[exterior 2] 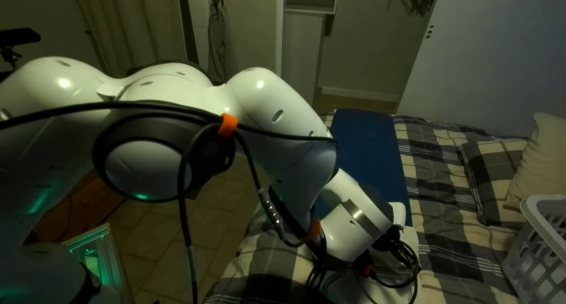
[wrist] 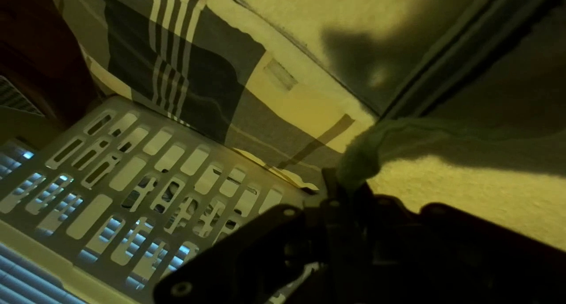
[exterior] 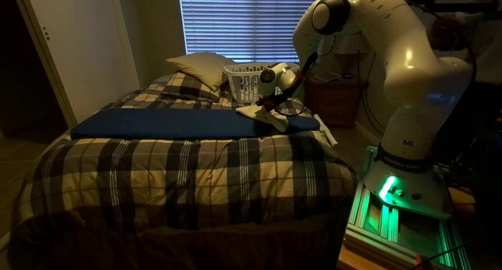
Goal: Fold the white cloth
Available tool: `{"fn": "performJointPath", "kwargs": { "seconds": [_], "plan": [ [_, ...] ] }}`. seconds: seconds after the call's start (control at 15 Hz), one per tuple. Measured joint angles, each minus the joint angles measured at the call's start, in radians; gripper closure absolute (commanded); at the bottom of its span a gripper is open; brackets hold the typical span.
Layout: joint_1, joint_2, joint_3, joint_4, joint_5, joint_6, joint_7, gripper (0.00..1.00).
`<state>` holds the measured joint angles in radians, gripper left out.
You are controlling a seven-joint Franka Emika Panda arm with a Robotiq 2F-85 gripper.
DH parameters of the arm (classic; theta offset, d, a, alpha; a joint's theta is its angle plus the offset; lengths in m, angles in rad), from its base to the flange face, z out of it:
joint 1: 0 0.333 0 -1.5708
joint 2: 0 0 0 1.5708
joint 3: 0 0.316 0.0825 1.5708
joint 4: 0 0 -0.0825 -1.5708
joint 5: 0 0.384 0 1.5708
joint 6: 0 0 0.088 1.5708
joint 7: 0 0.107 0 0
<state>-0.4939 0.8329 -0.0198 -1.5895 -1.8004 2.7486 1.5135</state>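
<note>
The white cloth lies rumpled near the robot's end of the long dark blue cloth, one flap hanging toward the front in an exterior view. My gripper is shut, and a raised fold of the white cloth is pinched between its fingertips. More of its pale fabric spreads to the right in the wrist view, with a shadowed part lifted above it. From outside, the gripper is dark and sits right over the fabric. In an exterior view the arm and cables cover much of the white cloth.
A white lattice laundry basket stands on the bed just behind the gripper, close by in the wrist view. Pillows lie at the head of the plaid bed. A wooden nightstand is beyond the bed's side. Loose cables hang around the wrist.
</note>
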Motion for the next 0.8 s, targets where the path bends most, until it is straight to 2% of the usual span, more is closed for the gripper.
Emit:
{"fn": "performJointPath", "kwargs": {
  "seconds": [0.8],
  "plan": [
    [0.023,0.05,-0.107,0.05,0.27,0.0,-0.337,0.94]
  ]
}}
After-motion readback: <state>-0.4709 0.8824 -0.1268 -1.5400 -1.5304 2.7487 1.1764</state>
